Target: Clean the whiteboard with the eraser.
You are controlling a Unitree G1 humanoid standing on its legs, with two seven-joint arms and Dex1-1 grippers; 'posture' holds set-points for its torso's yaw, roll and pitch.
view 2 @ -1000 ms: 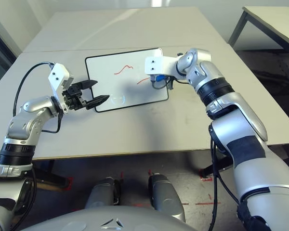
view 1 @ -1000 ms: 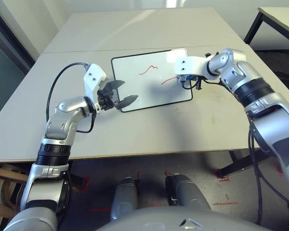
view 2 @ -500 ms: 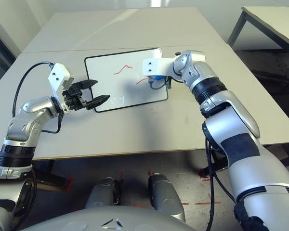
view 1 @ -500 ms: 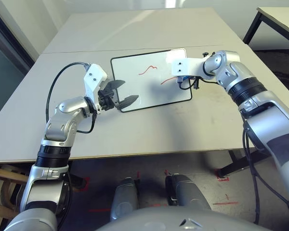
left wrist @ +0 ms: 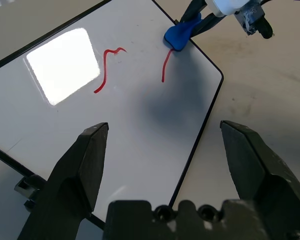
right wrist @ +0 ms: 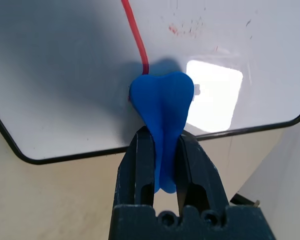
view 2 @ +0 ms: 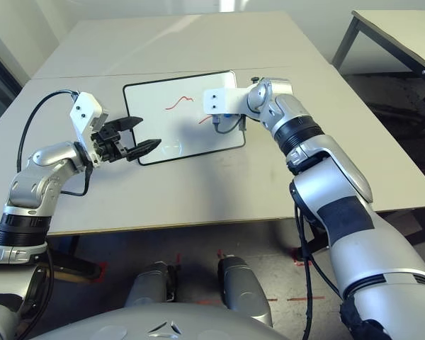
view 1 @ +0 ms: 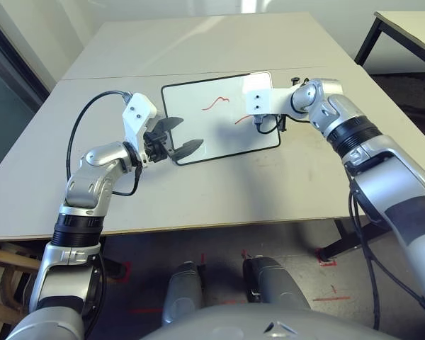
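Right fingers (right wrist: 190, 172) clamped on eraser (right wrist: 162, 107); left fingers (left wrist: 245, 150) apart. Risk: narrow grip lets eraser twist under pressure, missing red line (right wrist: 135, 35).

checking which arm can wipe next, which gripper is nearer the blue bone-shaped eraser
Right: the right gripper is clamped around the blue bone-shaped eraser; the left gripper hangs open, apart from it, by the board's left edge.
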